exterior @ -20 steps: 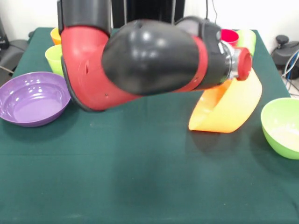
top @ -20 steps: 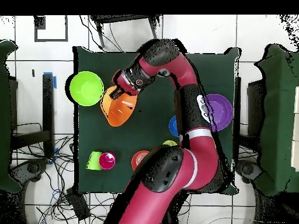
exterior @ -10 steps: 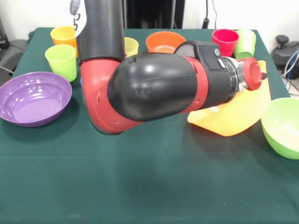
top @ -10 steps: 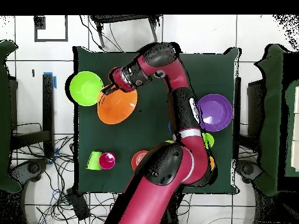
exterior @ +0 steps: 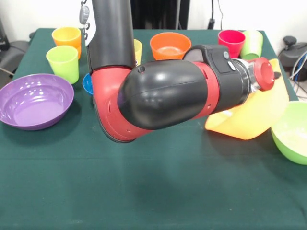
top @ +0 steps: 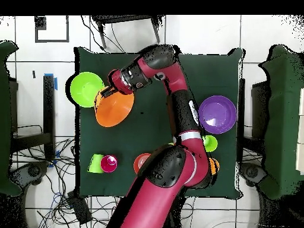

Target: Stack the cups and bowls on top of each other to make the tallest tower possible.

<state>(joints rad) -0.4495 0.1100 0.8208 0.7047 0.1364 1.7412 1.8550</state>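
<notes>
The gripper (top: 107, 92) sits at the rim of the large orange-yellow bowl (exterior: 252, 117), and in both views its tips are hidden behind the wrist and the bowl's edge, so whether they are spread or pinching the rim cannot be told. That bowl hangs tilted just below and beside the wrist, its lower edge on or near the green tablecloth (exterior: 144, 191). On the side of the gripper away from the arm, the large green bowl (exterior: 291, 132) lies so close that the orange-yellow bowl's rim meets or overlaps it in the overhead view. Behind the wrist in the front view stand the red cup (exterior: 230, 42) and, touching it, a green cup (exterior: 252, 43) that leans or lies over. The medium red-orange bowl (exterior: 170, 45) is farther back along the arm. Well apart from the gripper, past the arm's elbow, lie the purple bowl (exterior: 33, 100), the lime green cup (exterior: 63, 63), the orange cup (exterior: 66, 38) and the small blue bowl (exterior: 88, 83), mostly hidden by the arm.
</notes>
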